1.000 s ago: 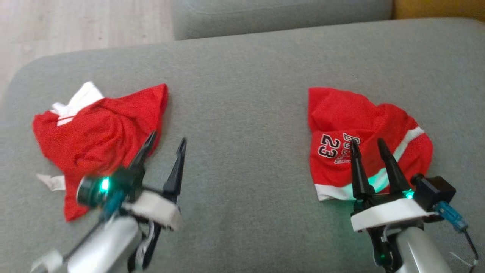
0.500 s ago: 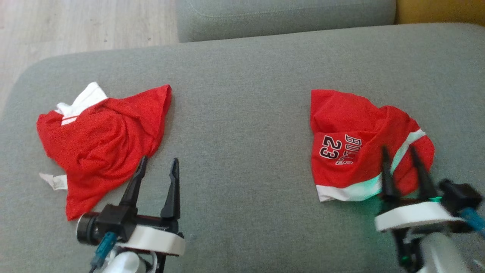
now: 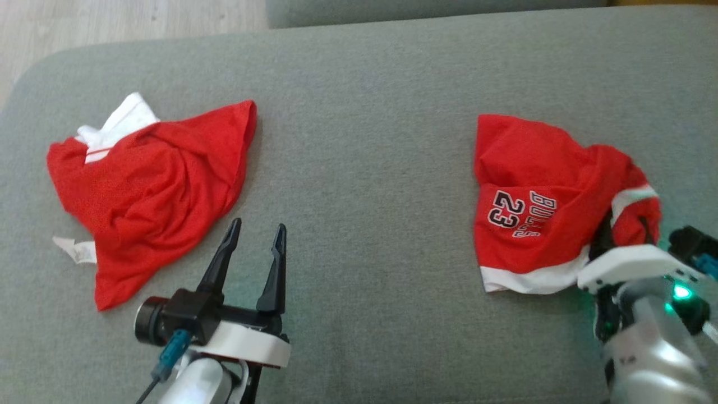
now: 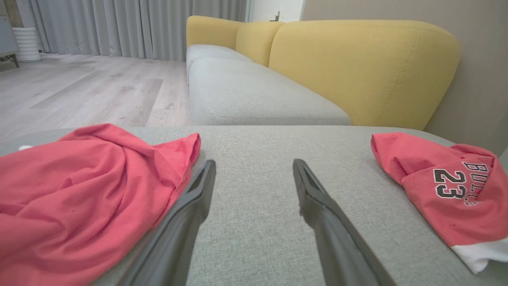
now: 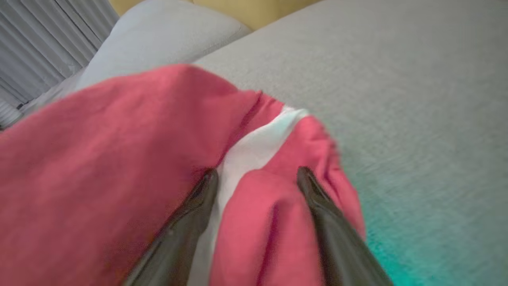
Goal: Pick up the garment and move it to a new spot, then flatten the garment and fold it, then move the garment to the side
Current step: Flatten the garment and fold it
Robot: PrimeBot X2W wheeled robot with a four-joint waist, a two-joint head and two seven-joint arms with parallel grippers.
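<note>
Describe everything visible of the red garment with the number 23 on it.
The red garment lies crumpled, not flat, on the right part of the grey cushion. The cloth looks thin and soft. It bears 23 and BULLS in black lettering edged white, a white band along its near edge and a white stripe on its right side. The right end effector is open, its fingers on either side of a red fold beside that stripe, apparently touching the cloth.
</note>
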